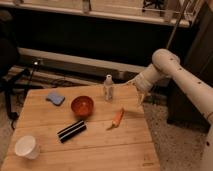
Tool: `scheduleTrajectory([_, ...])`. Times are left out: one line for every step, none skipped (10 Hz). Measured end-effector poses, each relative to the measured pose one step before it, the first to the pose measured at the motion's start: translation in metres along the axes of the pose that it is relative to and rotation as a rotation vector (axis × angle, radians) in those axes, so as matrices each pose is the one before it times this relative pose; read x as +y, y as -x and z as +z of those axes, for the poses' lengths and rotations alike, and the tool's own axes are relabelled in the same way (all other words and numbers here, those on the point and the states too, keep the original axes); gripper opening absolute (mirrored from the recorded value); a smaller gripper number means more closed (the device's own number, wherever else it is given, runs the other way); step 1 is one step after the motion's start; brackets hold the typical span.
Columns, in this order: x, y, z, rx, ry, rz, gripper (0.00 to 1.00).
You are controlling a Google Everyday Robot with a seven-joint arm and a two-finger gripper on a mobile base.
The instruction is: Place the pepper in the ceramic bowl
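Observation:
The pepper (117, 118) is slim and orange-red and lies on the wooden table (115, 150), right of centre. The ceramic bowl (82, 106) is round and reddish-brown and stands to the pepper's left, apart from it. It looks empty. My gripper (139, 96) hangs at the end of the white arm (165, 62), above the table's right rear edge. It is up and to the right of the pepper and does not touch it.
A small clear bottle (108, 87) stands behind the pepper, between bowl and gripper. A blue sponge (55, 97) lies at the back left. A black rectangular bar (71, 131) lies in front of the bowl. A white cup (26, 146) stands at the front left.

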Motion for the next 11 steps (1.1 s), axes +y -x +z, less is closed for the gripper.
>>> scheduleTrajectory([-0.00497,-0.01252,0.01032,0.07618,0.04230,-0.02374,0.80])
scheduleTrajectory([-0.00470,-0.00960,0.00586,0.06056,0.02289,-0.00343,0.80])
scheduleTrajectory([-0.00321,-0.00585,0.00407,0.04009,0.00993,0.00385,0.80])
scheduleTrajectory([-0.00465,-0.00445,0.00799,0.04890,0.00313,0.01930,0.80])
scheduleTrajectory([-0.00058,0.00349,0.00689,0.01091,-0.00099,0.01855,0.80])
scheduleTrajectory([0.00115,0.01157,0.00818,-0.00763,0.00094,0.01374,0.80])
scheduleTrajectory([0.00409,0.01444,0.00749,-0.01606,0.00440,0.00750,0.80])
scheduleTrajectory([0.00733,0.01929,0.00991,-0.02619,0.01049,0.00221,0.80])
scheduleTrajectory([0.00469,0.01221,0.00748,-0.01815,0.00957,-0.00440,0.80])
scheduleTrajectory([0.00549,0.01539,0.01035,-0.02509,0.01468,-0.00954,0.80])
scheduleTrajectory([0.00649,0.01389,0.01304,-0.02652,0.02140,-0.01058,0.80])
